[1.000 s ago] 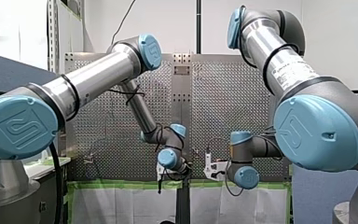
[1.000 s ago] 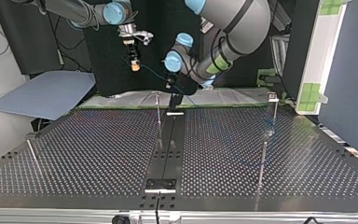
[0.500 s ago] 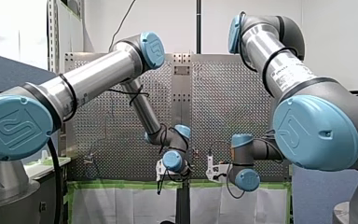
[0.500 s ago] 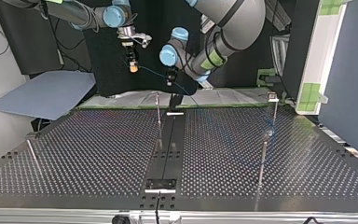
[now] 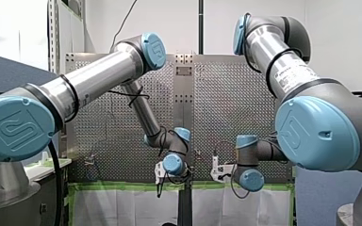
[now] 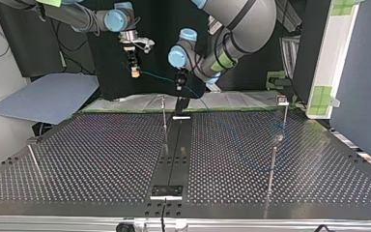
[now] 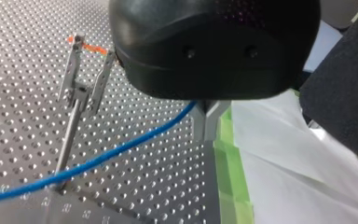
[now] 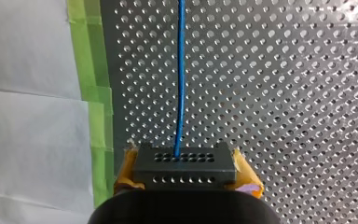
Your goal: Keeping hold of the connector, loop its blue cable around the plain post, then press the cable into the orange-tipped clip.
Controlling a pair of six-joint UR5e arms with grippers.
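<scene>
Currently my right pincer [image 8: 185,161] is clamped on the black connector [image 8: 186,173], a yellow pad on each side; it sits over the perforated worktop [image 8: 284,93] just beside the green tape [image 8: 93,93] that lines the edge, with white paper [image 8: 28,121] past the tape; the blue cable [image 8: 181,70] leaves the connector's middle and runs straight ahead, roughly parallel to that taped edge; my left pincer [image 7: 210,133] has its metal fingers together on the cable, right at the same taped border; from there the cable slants away low over the plate and passes by the foot of the orange-tipped clip [image 7: 86,70], not between its two prongs; whether it touches the stem, cannot tell; in the top view both pincers hang above the worktop's far edge, right one higher and toward the view's left, cable strung between them; a thin post [image 6: 272,166] stands toward that view's right, well apart from both pincers; a wide stretch of perforated plate lies between the far edge and the near rail, split by a dark centre strip [image 6: 174,150].
</scene>
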